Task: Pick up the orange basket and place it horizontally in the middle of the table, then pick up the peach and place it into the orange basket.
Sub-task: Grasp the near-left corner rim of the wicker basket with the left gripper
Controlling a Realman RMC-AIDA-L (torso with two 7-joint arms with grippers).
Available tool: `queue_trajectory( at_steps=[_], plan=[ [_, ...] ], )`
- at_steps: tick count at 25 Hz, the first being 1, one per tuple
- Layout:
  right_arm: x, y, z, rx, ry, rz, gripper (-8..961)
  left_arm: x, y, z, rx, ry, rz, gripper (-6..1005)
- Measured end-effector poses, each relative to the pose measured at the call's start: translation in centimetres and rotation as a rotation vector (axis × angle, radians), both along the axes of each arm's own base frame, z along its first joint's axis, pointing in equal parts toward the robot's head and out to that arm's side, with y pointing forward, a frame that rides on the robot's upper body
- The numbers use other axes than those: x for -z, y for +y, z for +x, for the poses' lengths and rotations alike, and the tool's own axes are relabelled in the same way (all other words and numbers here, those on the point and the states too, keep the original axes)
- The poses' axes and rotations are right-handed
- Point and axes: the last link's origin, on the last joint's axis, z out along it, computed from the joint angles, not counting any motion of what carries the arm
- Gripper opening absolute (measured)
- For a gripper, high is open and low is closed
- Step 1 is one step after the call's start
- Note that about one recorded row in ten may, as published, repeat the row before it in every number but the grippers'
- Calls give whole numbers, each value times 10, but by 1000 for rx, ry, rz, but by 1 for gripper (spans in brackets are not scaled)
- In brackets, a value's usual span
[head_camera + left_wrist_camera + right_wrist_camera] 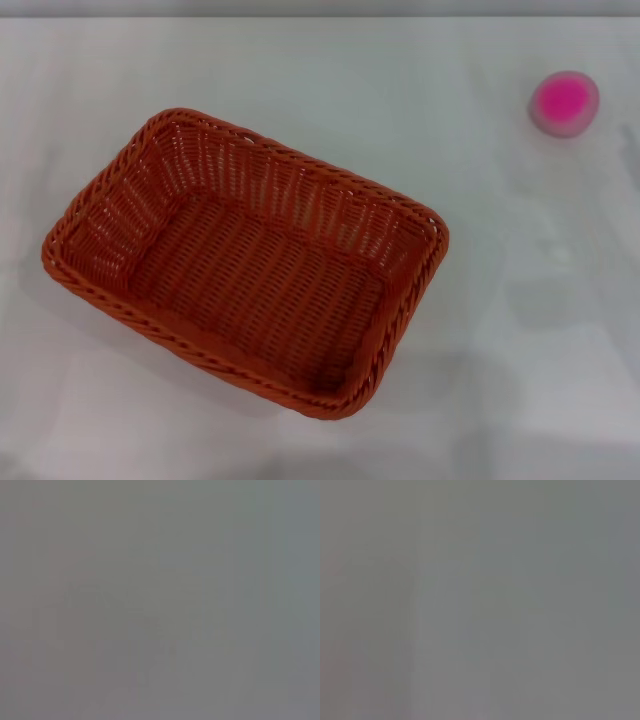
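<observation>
One woven orange basket (245, 262) sits askew, peach (564, 102) well apart.

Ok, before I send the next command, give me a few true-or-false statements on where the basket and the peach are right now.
1. The orange basket lies skewed on the table, its long sides running diagonally. True.
2. The peach is inside the basket. False: it sits on the table toward the far right, well apart from the basket.
3. The basket is empty. True.
4. A gripper is holding the basket's rim. False: no gripper shows in the head view, and both wrist views show only a plain grey field.
5. The basket is tipped on its side. False: it rests on its base, opening upward.
</observation>
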Motion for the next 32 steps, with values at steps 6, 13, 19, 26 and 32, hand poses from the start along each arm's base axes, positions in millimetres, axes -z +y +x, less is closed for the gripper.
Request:
queue_trajectory(
  at_steps=[6,13,19,26,32],
  plan=[
    [-1,0,-1,-3,1,4,691,-1,0,1,1,-4,7,727],
    [-1,0,0,-1,2,5,691,-1,3,3,13,0,4,728],
    [-1,2,-1,0,2,5,691,-1,2,3,13,0,5,728],
    [-2,3,0,0,-2,6,691,-1,-1,1,10,0,8,727],
    [-2,2,1,3,-4,5,691,2,-3,7,70,-24,-52,727]
  ],
)
